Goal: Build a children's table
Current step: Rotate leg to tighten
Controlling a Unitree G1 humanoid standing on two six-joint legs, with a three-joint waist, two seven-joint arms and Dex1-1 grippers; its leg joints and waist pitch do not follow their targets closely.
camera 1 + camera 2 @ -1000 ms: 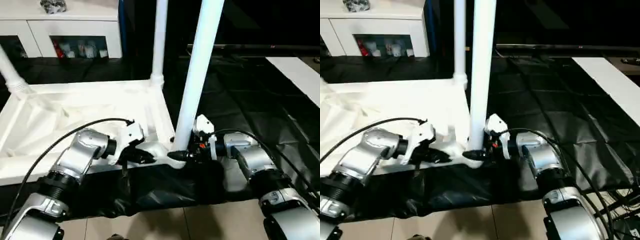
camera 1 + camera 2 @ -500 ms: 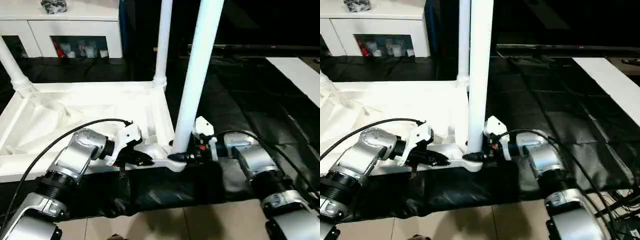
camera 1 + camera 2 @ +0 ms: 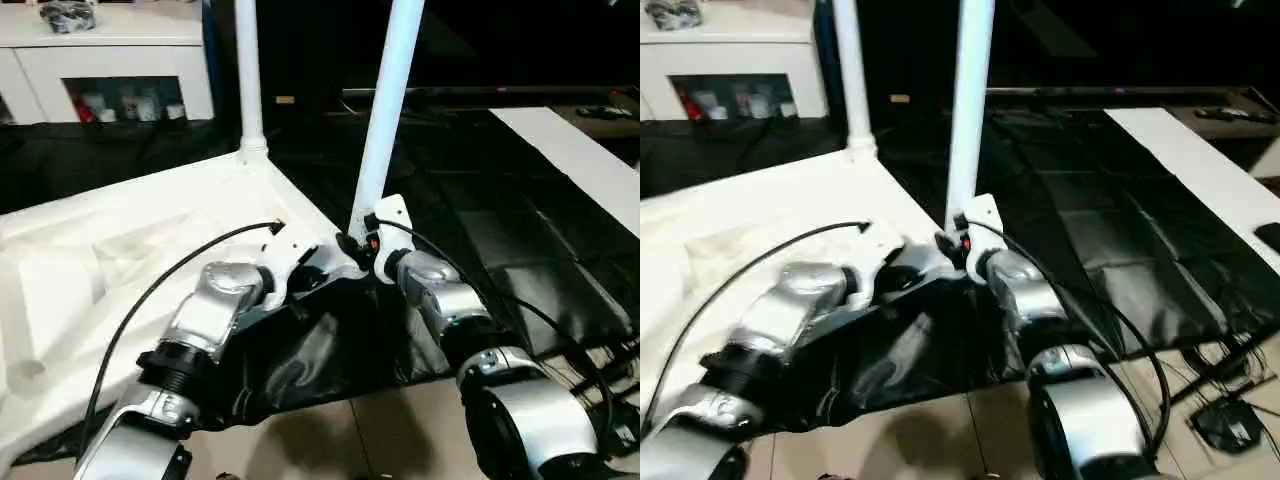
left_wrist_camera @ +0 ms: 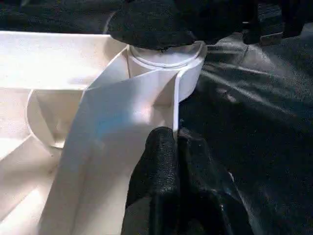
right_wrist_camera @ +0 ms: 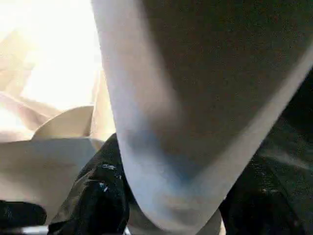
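While your right pincer (image 3: 352, 246) grips the near leg (image 3: 385, 130) at its socket and your left pincer (image 4: 177, 161) pinches the table top's rim (image 4: 174, 105) beside that leg, you next press it home.

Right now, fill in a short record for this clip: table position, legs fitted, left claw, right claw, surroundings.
table position: table top upside down on black sheet
legs fitted: near leg and far leg upright in corner sockets
left claw: left claw shut on the table top's rim beside the near leg's socket
right claw: right claw around the near leg's base
surroundings: white cabinet behind
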